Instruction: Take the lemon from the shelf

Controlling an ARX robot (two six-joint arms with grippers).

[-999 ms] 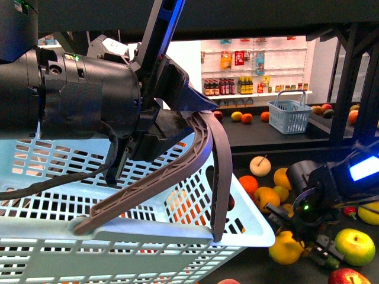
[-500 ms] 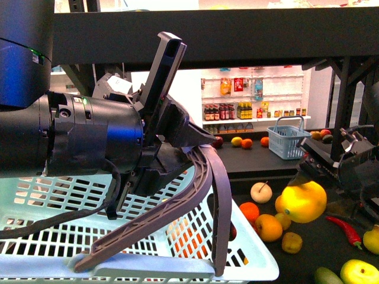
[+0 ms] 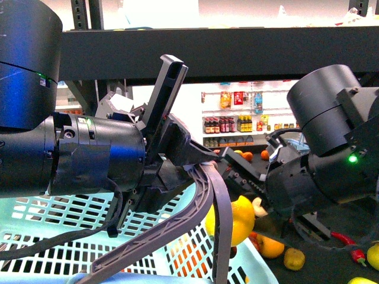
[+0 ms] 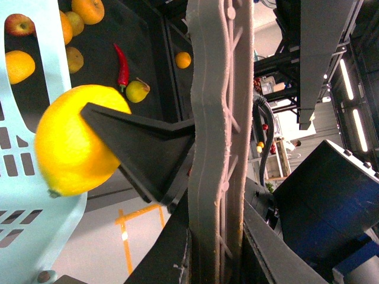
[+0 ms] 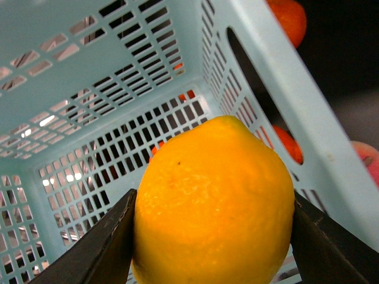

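The lemon (image 3: 235, 220), bright yellow and rounded, hangs just beside the grey basket handle (image 3: 208, 201), over the rim of the light-blue basket (image 3: 47, 236). My right gripper (image 3: 238, 204) is shut on the lemon. In the right wrist view the lemon (image 5: 213, 201) sits between two dark fingers (image 5: 106, 248), with the basket's slotted inside (image 5: 89, 77) below it. My left gripper (image 3: 195, 165) is shut on the handle (image 4: 219, 118). The left wrist view shows the lemon (image 4: 71, 142) against the basket wall (image 4: 23, 195). The black shelf deck (image 3: 207, 53) spans overhead.
On the lower shelf deck (image 3: 343, 222) lie an orange (image 3: 269, 245), a small brownish-yellow fruit (image 3: 293, 258) and a red chilli (image 3: 349, 248). The left wrist view shows more oranges (image 4: 18, 65), an apple (image 4: 18, 25) and the chilli (image 4: 122, 65). Store racks with bottles (image 3: 228, 124) stand far behind.
My right gripper has lifted the lemon off the lower deck and carried it left, up to the basket rim by the handle. The basket and left arm sit slightly lower in the frame.
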